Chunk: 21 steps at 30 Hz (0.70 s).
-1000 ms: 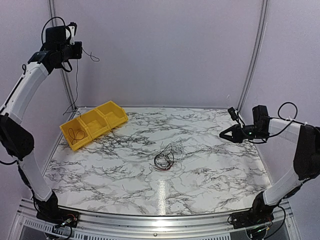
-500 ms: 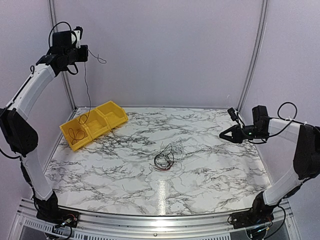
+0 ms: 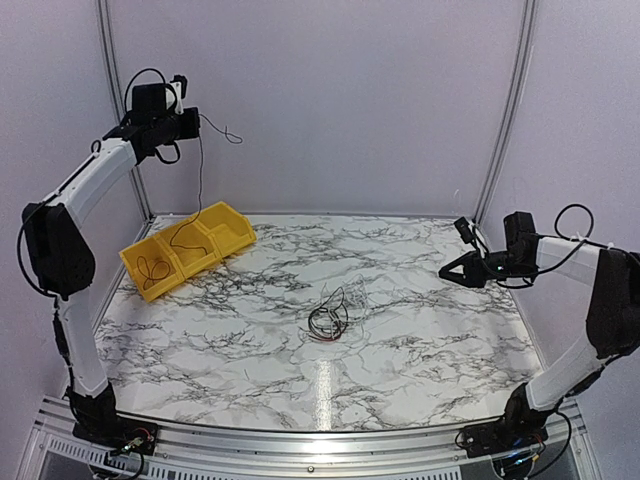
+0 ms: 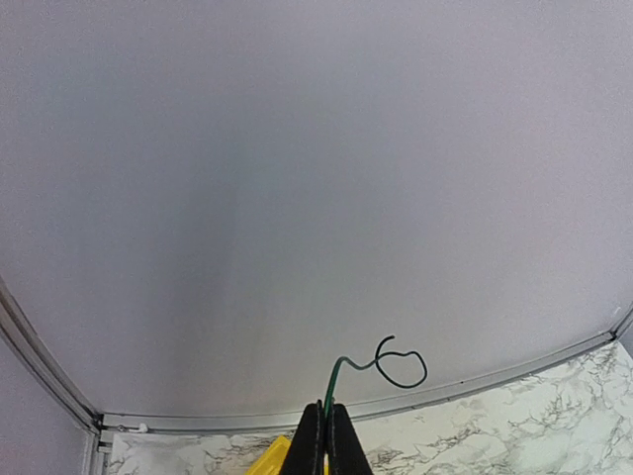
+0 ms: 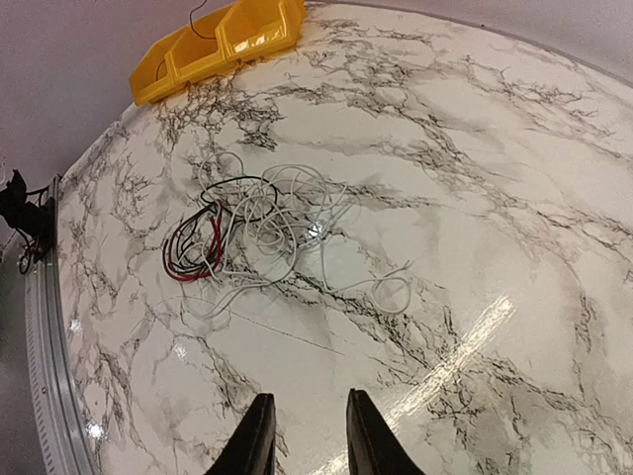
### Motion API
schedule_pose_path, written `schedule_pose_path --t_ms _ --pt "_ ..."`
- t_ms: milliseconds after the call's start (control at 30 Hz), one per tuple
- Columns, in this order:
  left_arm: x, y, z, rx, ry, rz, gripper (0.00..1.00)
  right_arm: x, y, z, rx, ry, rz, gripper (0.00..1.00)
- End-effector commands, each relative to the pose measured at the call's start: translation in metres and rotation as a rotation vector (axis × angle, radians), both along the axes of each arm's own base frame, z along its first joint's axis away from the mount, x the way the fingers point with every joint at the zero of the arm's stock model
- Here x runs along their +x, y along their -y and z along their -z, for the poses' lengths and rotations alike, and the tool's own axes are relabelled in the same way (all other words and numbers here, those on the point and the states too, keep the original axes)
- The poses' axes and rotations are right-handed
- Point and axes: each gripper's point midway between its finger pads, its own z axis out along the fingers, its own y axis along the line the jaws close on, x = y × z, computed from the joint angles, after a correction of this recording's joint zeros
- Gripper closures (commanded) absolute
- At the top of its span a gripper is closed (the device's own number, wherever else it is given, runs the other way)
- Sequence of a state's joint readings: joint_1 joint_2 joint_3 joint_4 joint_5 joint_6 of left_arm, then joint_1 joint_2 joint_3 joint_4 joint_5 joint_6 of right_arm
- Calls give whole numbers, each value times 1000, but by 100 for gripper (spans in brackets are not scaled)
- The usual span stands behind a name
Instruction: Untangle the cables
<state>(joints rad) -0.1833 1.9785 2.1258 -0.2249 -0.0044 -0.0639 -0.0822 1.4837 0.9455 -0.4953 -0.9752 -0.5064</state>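
- Left fingers (image 4: 315, 445): clamped on one thin wire (image 3: 200, 170); arm swung rightward since before, and the wire's tail reaches the yellow bin (image 3: 236, 240).
- Right fingers (image 5: 257, 440): narrowly parted, empty, unmoved.
- Cables (image 3: 328, 320): tangled mid-surface (image 3: 420, 340), unchanged.

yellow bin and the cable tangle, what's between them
Only bare marble tabletop lies between the yellow bin and the cables, as the top view shows.

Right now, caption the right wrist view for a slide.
Open right gripper above marble table, facing tangled white, black and red cables; yellow bin beyond.
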Motion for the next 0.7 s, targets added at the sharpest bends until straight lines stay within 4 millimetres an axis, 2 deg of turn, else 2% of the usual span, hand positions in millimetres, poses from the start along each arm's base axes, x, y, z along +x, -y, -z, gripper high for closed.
schedule_pose_path --t_ms 0,67,100,200,367,533,667 --pt "13 15 4 -102 33 66 100 1 0 -2 -26 14 -5 74" --pt "17 12 16 -87 15 42 100 2 0 -1 -26 10 -5 74" --pt "16 9 29 -72 -10 26 100 2 0 -1 -25 9 -7 74" --pt "3 -3 54 -18 -63 -21 100 1 0 1 -32 8 -10 74" --pt "-43 -24 78 60 -95 -75 100 2 1 5 -45 4 -13 74" --pt "-84 -41 123 157 -184 -107 100 1 -5 14 -62 -20 -41 74" --pt "-111 -55 136 203 -205 -150 100 -1 -13 20 -84 -28 -64 74"
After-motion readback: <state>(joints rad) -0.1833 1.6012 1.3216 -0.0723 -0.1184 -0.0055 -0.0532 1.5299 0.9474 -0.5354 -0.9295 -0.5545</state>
